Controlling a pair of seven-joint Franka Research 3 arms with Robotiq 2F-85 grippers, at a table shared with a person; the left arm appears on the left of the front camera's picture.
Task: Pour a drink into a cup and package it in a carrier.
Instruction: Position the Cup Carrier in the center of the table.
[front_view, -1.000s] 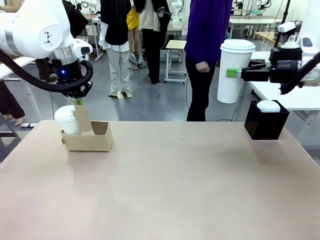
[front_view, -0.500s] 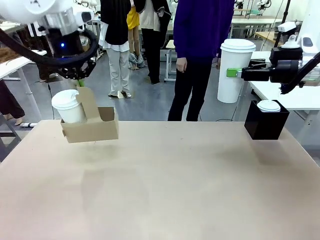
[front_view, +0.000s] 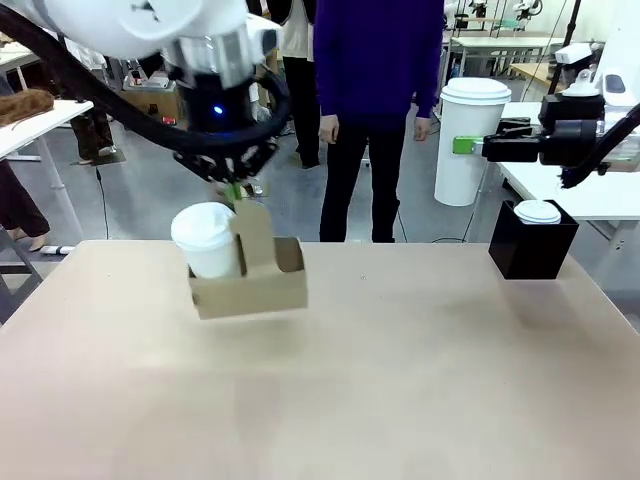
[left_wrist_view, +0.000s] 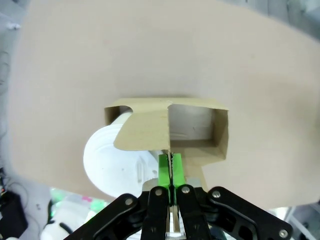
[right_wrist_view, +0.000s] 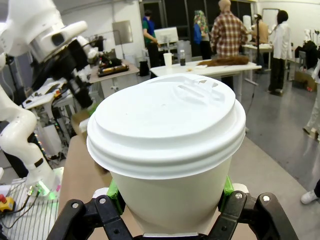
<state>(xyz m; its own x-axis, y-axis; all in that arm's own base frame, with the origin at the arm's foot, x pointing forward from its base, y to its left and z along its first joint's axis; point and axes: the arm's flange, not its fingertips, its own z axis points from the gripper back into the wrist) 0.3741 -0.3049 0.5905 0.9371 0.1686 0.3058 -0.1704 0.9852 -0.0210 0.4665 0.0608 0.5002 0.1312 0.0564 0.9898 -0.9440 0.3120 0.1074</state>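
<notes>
My left gripper (front_view: 233, 190) is shut on the upright handle of the brown cardboard carrier (front_view: 255, 285), which hangs a little above the table left of centre. A white lidded cup (front_view: 205, 240) stands in its left slot; the other slot is empty. In the left wrist view the green pads (left_wrist_view: 165, 170) pinch the handle of the carrier (left_wrist_view: 145, 130), with the cup (left_wrist_view: 110, 160) beside them. My right gripper (front_view: 468, 146) is shut on a second white lidded cup (front_view: 472, 140), held high at the right, also seen in the right wrist view (right_wrist_view: 167, 150). The drink is out of view.
A black box (front_view: 530, 250) with a white lid (front_view: 537, 211) at its top stands at the table's far right. A person in a purple top (front_view: 375, 60) stands beyond the far edge. The tabletop (front_view: 400, 380) is bare in the middle and front.
My left arm has lifted the carrier with its cup off the table's far left and carried it right, toward the middle. The right arm has not moved. The person has stepped left.
</notes>
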